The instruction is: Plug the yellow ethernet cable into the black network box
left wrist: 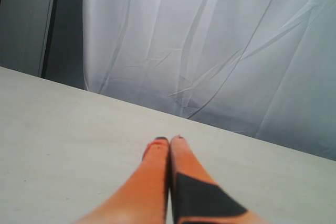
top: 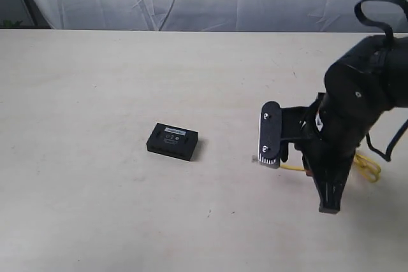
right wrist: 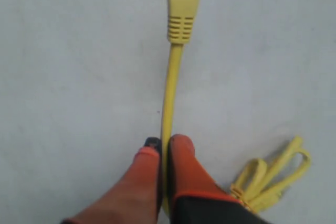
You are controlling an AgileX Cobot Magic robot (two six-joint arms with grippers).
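Black arm, orange-faced fingers

The right arm is bulky and matte black, rounded at the joint, with a small pale dot on its housing. A black cable arches over it in a loop and a thinner black lead trails at its side. By the wrist sits a black oblong plate with rounded ends, a pale grey edge and two bright screws. The right gripper has orange-red fingers with rounded tips, one tip dark, and black wrap further back. The left gripper matches it – orange, with one angular black patch.
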